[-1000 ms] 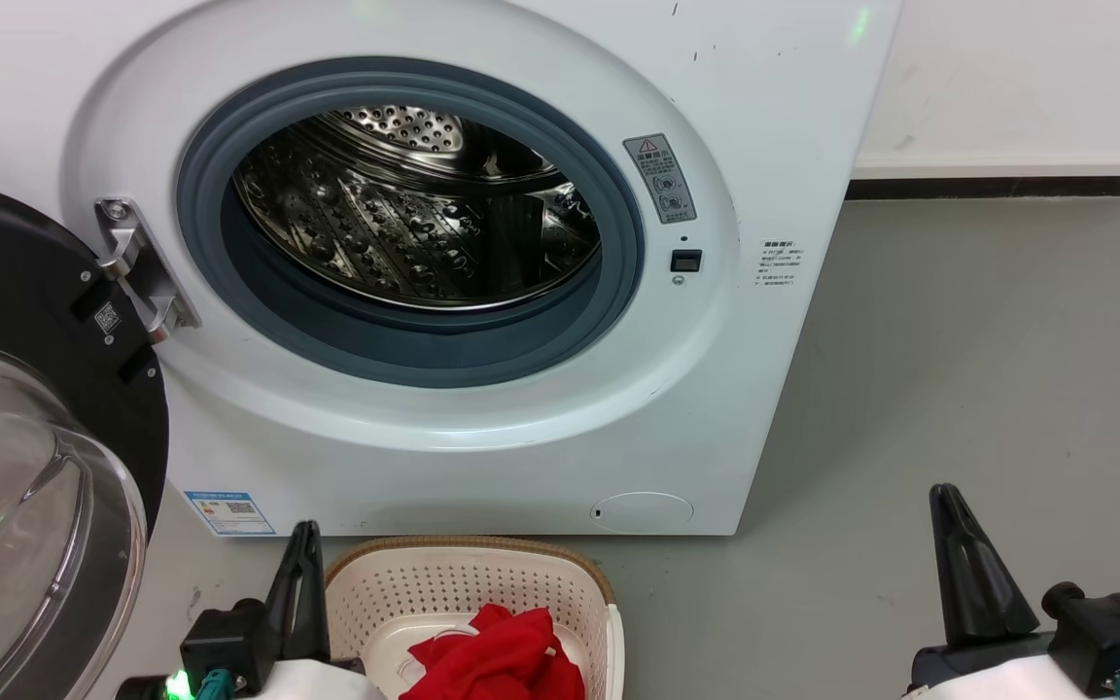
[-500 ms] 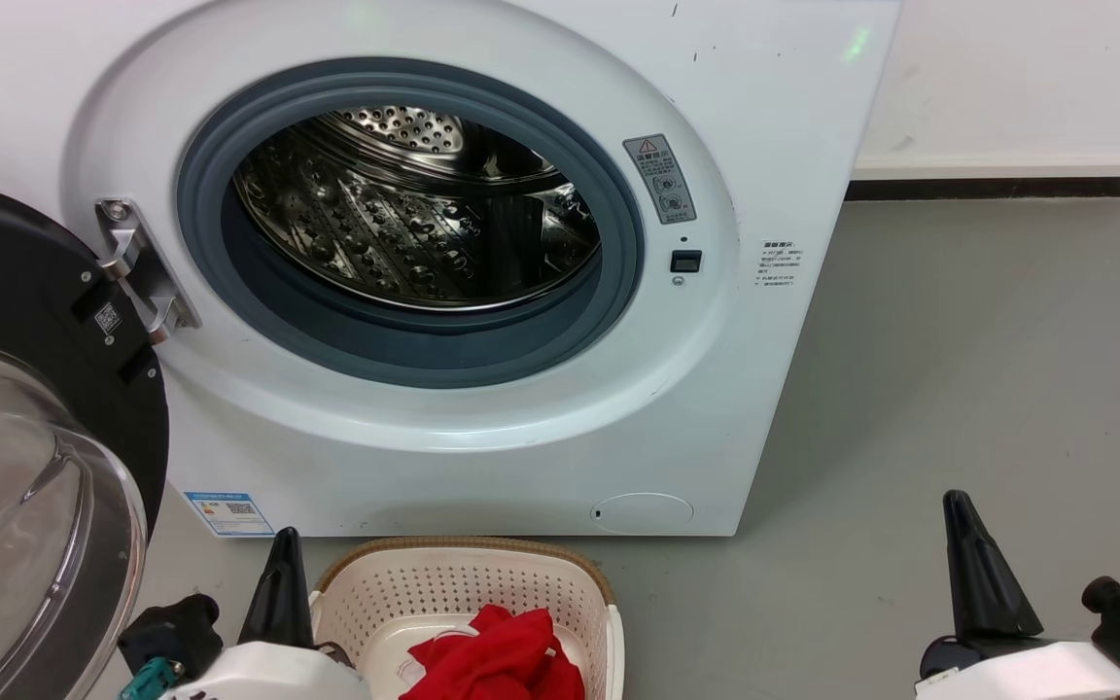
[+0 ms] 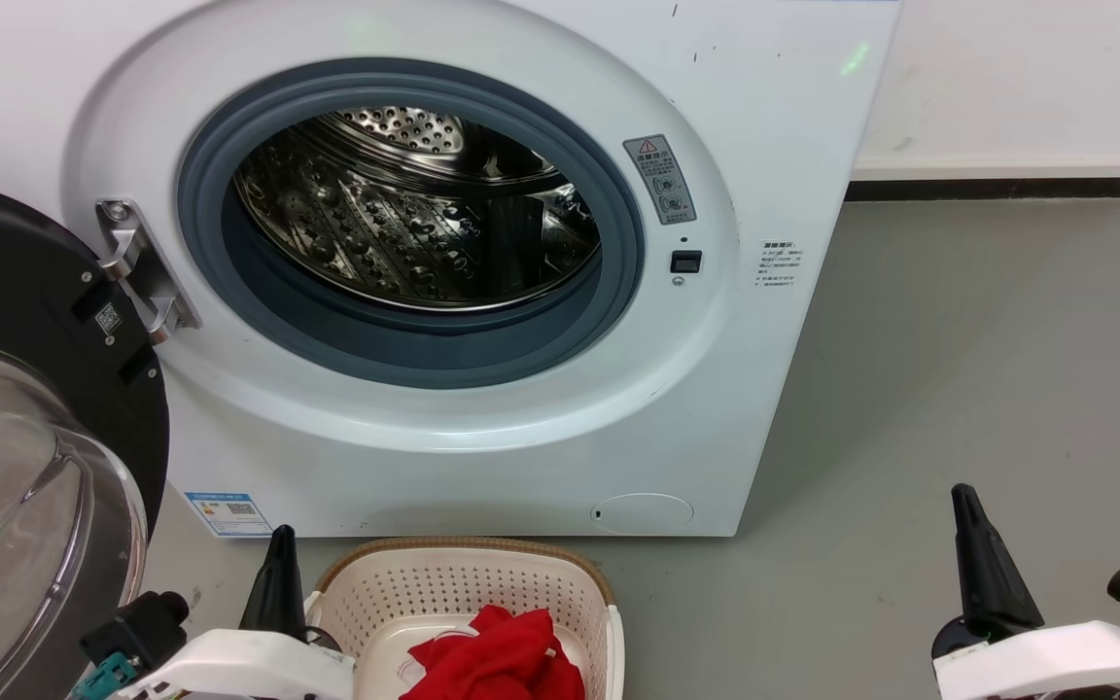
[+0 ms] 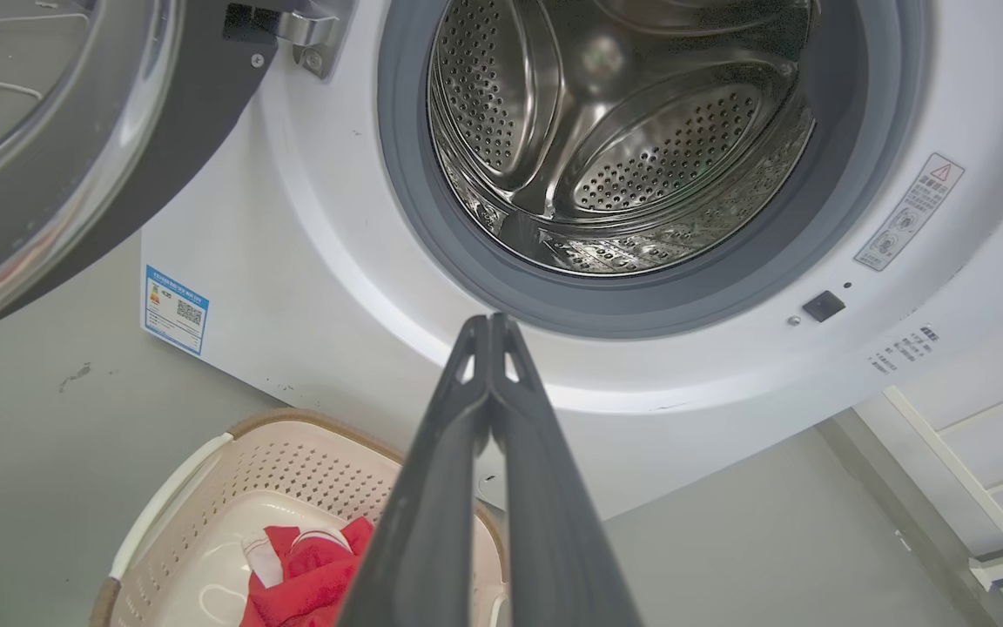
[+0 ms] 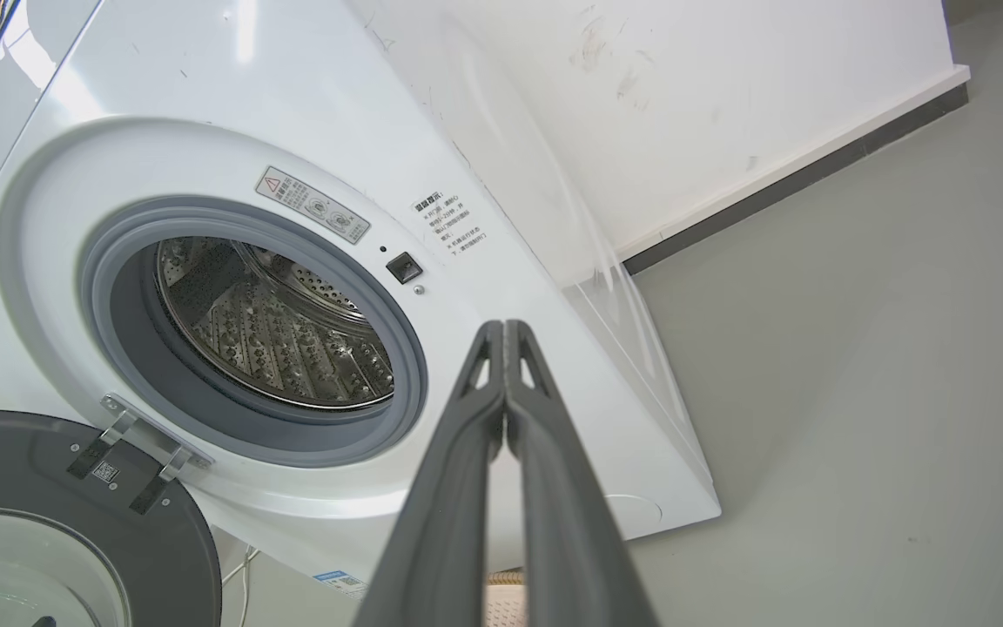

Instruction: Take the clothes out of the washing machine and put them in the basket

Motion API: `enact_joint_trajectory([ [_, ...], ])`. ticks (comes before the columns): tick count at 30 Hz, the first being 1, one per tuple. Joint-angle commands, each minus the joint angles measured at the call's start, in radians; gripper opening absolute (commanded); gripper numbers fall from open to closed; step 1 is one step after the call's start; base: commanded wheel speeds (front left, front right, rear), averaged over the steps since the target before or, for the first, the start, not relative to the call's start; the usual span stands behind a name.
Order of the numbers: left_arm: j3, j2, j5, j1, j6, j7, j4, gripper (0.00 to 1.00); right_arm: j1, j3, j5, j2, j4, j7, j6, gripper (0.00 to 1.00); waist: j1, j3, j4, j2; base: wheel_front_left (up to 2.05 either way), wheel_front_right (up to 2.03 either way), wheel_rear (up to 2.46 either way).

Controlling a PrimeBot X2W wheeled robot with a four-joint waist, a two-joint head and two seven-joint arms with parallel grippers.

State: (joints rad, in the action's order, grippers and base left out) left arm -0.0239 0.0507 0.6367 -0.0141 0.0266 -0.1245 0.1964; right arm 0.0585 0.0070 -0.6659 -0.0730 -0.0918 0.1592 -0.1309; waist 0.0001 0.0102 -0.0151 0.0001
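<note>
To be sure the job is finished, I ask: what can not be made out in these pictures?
- How many clothes lie in the basket: the head view's bottom edge cuts the red heap; in the left wrist view the left claw covers part.
- Lowest front part of the drum: behind the grey gasket, head view.
- Text on the warning sticker: too small, every view.

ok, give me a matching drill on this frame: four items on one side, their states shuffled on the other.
1. washer door
2. drum
3. clothes
4. left gripper

a. shut, holding nothing
b. lying in the basket
c. swung open
d. bare steel, no cloth visible

Pairs: 1-c, 2-d, 3-b, 4-a
</note>
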Motion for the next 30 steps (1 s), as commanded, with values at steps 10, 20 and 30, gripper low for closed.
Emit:
enact_joint_trajectory([
  [10,-0.018,0.000,0.164,0.044,0.020,0.039,-0.002,0.00,-0.052,-0.009,-0.172,-0.012,-0.014,-0.034,0.000,0.00,-0.0001,-0.001,0.002,-0.0001,0.00,0.00,0.00],
  [20,-0.031,0.000,0.295,0.058,0.035,0.072,0.006,0.00,-0.073,-0.017,-0.306,-0.015,-0.036,-0.065,0.000,0.00,-0.0001,-0.001,0.003,-0.0001,0.00,0.00,0.00],
  [30,-0.040,0.000,0.403,0.071,0.047,0.098,0.012,0.00,-0.089,-0.024,-0.415,-0.016,-0.054,-0.090,0.000,0.00,-0.0001,-0.002,0.005,-0.0001,0.00,0.00,0.00],
])
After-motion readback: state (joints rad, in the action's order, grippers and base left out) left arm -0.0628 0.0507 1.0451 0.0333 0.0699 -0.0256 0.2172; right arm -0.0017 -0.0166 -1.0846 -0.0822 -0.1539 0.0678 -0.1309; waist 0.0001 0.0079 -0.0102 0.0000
